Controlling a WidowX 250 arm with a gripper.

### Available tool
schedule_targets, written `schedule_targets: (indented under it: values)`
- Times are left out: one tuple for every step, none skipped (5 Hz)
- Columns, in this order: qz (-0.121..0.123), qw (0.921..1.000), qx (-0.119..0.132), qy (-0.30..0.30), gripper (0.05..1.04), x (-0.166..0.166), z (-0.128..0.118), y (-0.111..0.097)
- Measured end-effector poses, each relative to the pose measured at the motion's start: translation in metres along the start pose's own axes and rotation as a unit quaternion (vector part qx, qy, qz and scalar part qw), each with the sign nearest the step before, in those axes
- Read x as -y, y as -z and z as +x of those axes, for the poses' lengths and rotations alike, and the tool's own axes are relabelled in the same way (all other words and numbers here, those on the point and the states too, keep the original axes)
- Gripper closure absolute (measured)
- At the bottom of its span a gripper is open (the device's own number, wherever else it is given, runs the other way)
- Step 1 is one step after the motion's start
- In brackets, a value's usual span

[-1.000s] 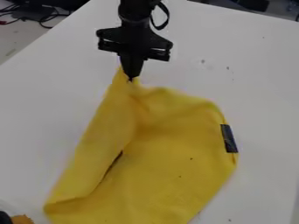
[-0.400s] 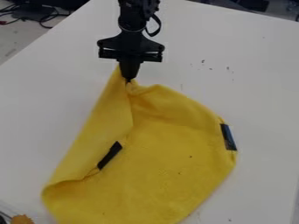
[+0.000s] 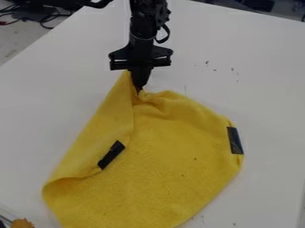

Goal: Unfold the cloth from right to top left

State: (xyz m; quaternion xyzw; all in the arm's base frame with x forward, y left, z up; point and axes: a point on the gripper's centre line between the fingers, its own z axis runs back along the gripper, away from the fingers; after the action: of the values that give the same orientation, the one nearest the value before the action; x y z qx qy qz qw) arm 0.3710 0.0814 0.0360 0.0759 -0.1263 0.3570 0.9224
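The black gripper (image 3: pixel 139 89) hangs at the upper middle of the camera view, its fingers shut on the top corner of the yellow cloth (image 3: pixel 173 164). From that pinched corner the cloth spreads down to the bottom edge of the view. Its left side is folded over in a flap (image 3: pixel 98 133), with a black patch (image 3: pixel 111 154) at the flap's inner edge. Another dark patch (image 3: pixel 235 140) sits on the cloth's right edge. Small wrinkles run out beneath the fingertips.
The white table (image 3: pixel 256 80) lies under the cloth and carries a few dark specks. Black cables (image 3: pixel 43 17) lie beyond its upper left edge. An orange-brown object (image 3: pixel 22 223) is at the lower left corner.
Over the last second the gripper has moved slightly right and down, still holding the cloth's corner. The left flap has shifted, and its black patch has come fully into sight.
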Motion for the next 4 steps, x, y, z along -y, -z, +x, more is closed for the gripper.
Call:
schedule_targets:
  values:
    - [-0.012,0.9997,0.009,-0.019,1.005,-0.001,-0.007,0.010]
    - [-0.011,0.9992,0.023,-0.032,0.857,-0.005,-0.010,0.016]
    - [-0.003,0.9995,0.018,-0.026,0.598,-0.007,-0.012,0.016]
    - [-0.010,0.9992,0.038,0.003,0.293,-0.006,-0.002,-0.003]
